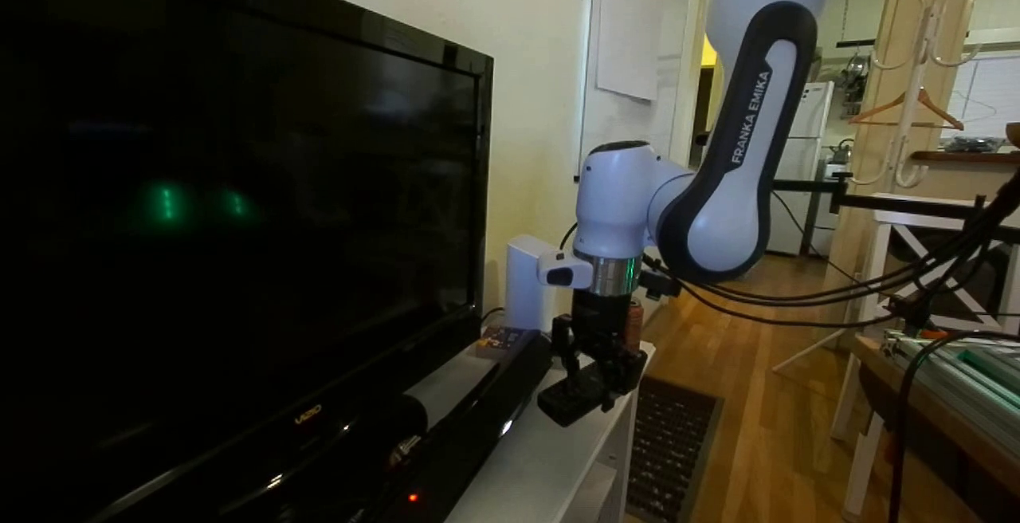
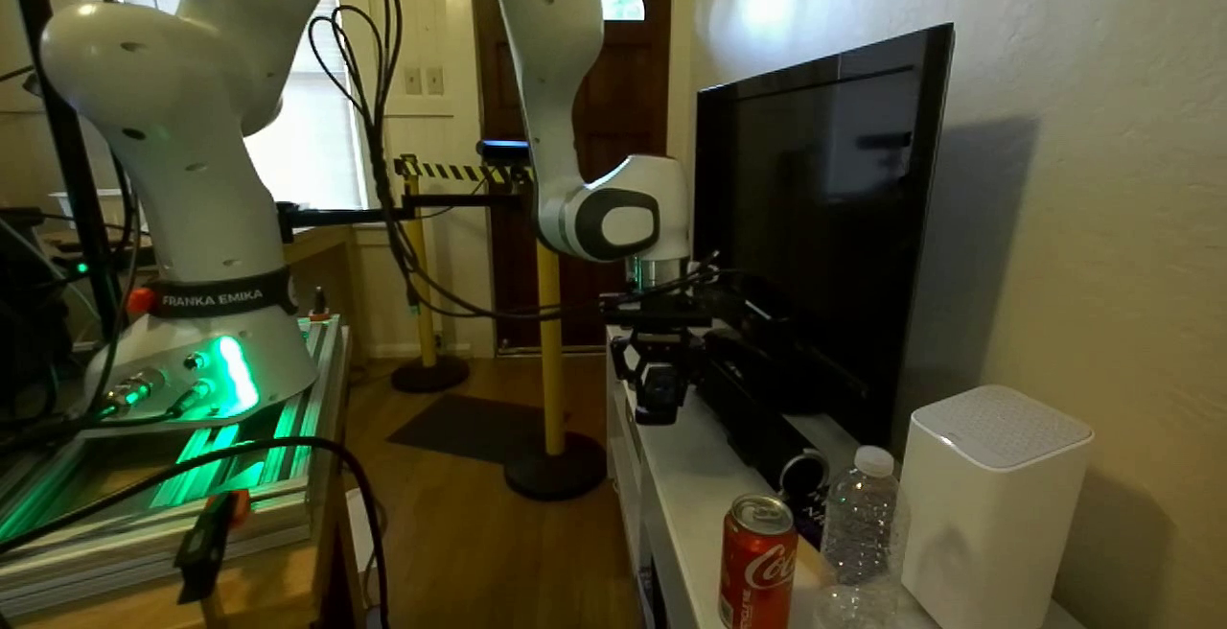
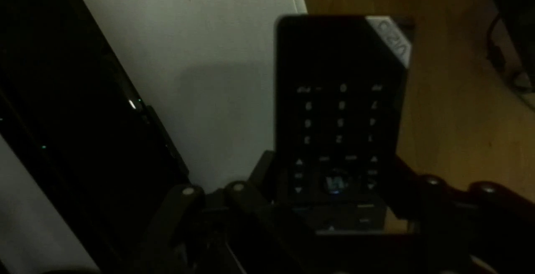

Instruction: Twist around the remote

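Note:
The remote is a flat black Vizio remote. In the wrist view the remote point(image 3: 340, 119) shows its keypad face with upside-down numbers; its lower end lies between the fingers. My gripper point(image 3: 334, 169) is shut on the remote's two long sides. In an exterior view the remote point(image 1: 567, 399) juts out of the gripper point(image 1: 596, 375), held above the white stand point(image 1: 522, 459) near its front edge. In another exterior view the gripper point(image 2: 658, 361) is dark, and the remote is hard to tell from it there.
The black soundbar point(image 1: 470, 435) lies along the stand before the television point(image 1: 319, 188). A red can point(image 2: 757, 562), a clear bottle point(image 2: 860, 533) and a white box-shaped device point(image 2: 992, 504) stand at one end. A small box point(image 1: 496, 341) lies by the soundbar. Cables point(image 1: 797, 300) hang from the arm.

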